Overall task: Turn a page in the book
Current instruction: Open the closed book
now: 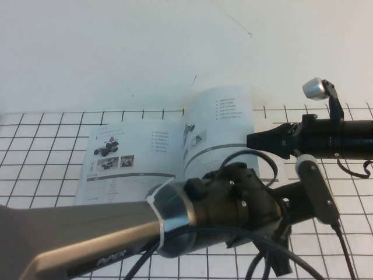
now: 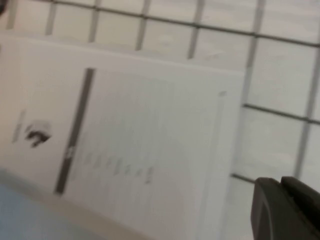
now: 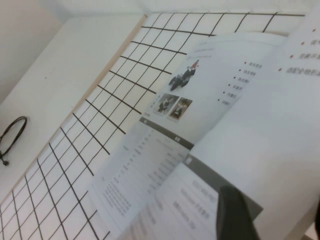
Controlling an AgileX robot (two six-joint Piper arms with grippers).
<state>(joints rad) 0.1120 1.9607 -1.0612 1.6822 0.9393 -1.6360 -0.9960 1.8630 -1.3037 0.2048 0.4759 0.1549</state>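
On the gridded table, open white book, page lifted upright, right gripper fingers apart, left gripper fingers unclear.

The left arm hides the book's near edge.

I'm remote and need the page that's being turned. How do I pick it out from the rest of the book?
On the gridded table lies the open book. By its spine, just ahead of the right gripper, open beside it, one page stands lifted and curling. The other leaves lie flat; the left gripper hovers beside the right-hand page.
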